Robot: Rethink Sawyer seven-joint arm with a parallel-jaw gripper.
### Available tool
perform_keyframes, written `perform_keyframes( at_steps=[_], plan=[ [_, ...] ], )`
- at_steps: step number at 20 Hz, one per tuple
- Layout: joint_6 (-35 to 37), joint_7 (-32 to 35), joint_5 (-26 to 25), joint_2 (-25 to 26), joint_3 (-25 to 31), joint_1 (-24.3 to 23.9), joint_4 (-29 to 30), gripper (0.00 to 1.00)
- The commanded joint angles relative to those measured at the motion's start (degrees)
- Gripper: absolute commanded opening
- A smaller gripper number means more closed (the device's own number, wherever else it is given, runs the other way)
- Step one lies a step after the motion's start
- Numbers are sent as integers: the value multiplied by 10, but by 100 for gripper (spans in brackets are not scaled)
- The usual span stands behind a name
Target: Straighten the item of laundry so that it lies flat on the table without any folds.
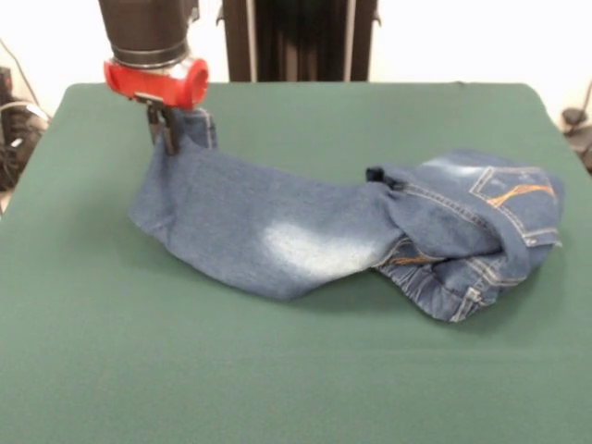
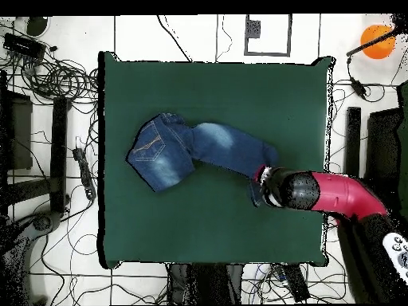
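Observation:
The blue denim jeans [image 1: 305,231] lie crumpled across the middle of the green table [image 1: 296,370]. The waist and a stitched back pocket [image 1: 518,190] are bunched and folded over at the right of the front view. One leg with a faded patch stretches left. My gripper [image 1: 165,134] is shut on the end of that leg and holds it lifted a little off the table at the far left. In the overhead view the jeans [image 2: 199,147] run from left of centre to my arm's wrist [image 2: 279,189] at the right, which hides the fingertips.
The table [image 2: 199,231] is much larger than the jeans, with bare green cloth on all sides of them. Cables and stands lie on the floor around the table. An orange ball [image 2: 376,37] sits off the table at the overhead view's top right.

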Motion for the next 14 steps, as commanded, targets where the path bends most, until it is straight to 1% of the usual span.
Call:
perform_keyframes(
  at_steps=[1,5,14],
  plan=[
    [82,-209,-39,6,63,-22,-1,0],
    [98,-227,-49,5,70,-34,-7,0],
    [121,-236,-64,1,83,-48,-11,0]
  ],
)
